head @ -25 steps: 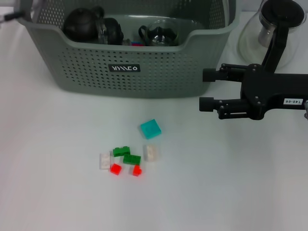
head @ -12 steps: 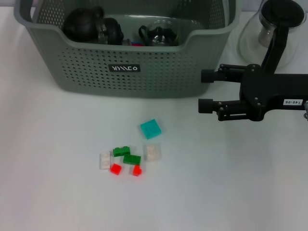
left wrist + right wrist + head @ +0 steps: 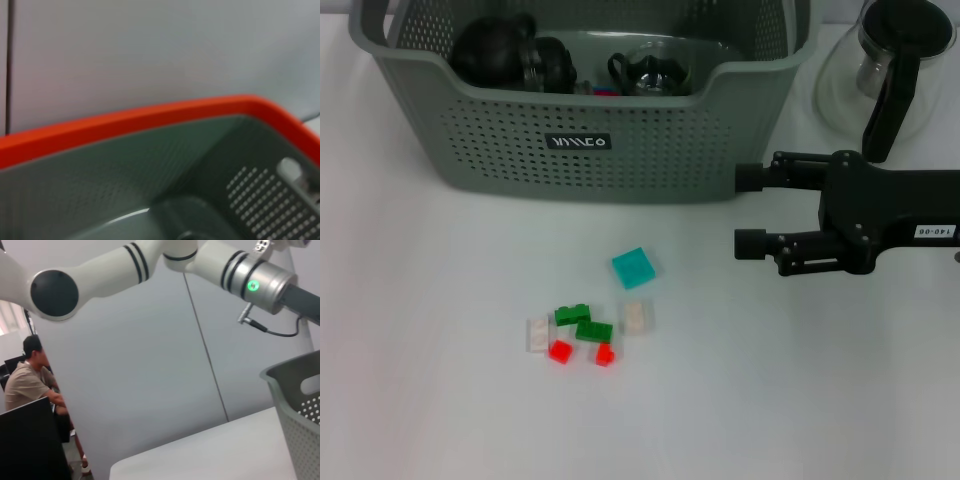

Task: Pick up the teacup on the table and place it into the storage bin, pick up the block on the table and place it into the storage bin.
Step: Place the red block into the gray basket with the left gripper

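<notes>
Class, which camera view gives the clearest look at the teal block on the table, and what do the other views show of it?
The head view: the teal block lies in full sight on the table, between the storage bin and the small bricks. The left and right wrist views show nothing of it.

Your head view is bright and evenly lit from overhead; the white table (image 3: 440, 400) nears overexposure and shadows under the blocks (image 3: 582, 330) are faint. Glare spots sit on the glass pot (image 3: 880, 70). Your left wrist view is strongly blurred: storage bin (image 3: 150, 165) rim out of focus. Right wrist view stays sharp, softly lit.
</notes>
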You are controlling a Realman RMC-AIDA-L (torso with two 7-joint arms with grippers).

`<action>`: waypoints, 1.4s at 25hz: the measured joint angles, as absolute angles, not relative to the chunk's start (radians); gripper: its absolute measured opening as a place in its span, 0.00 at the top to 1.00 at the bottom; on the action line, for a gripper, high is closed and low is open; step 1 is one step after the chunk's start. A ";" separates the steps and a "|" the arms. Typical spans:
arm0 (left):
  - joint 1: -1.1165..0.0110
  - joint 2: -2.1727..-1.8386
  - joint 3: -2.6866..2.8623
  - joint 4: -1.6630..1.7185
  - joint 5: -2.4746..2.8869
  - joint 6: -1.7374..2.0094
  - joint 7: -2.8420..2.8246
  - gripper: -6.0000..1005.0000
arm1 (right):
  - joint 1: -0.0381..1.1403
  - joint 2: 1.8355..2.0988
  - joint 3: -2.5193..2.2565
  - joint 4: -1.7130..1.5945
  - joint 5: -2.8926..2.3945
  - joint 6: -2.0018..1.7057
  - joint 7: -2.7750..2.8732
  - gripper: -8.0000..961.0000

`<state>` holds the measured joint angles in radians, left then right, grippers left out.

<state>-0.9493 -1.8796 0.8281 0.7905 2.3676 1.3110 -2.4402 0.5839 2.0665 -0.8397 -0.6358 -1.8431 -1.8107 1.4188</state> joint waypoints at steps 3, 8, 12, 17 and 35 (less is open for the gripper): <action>-0.968 -1.889 0.857 0.758 2.431 1.284 -2.456 0.81 | 0.579 2.067 -0.842 -0.635 -1.843 -1.823 1.414 0.11; -0.986 -1.932 0.906 0.756 2.566 1.241 -2.503 0.81 | 0.579 2.066 -0.842 -0.635 -1.844 -1.826 1.415 0.11; -0.991 -1.960 0.910 0.773 2.623 1.230 -2.508 0.81 | 0.577 2.067 -0.842 -0.635 -1.844 -1.826 1.414 0.11; -0.990 -1.978 0.912 0.784 2.638 1.209 -2.509 0.81 | 0.575 2.069 -0.837 -0.635 -1.844 -1.826 1.414 0.11; -0.689 -2.056 0.839 1.163 2.092 1.326 -2.294 0.32 | 0.575 2.068 -0.832 -0.635 -1.842 -1.816 1.413 0.11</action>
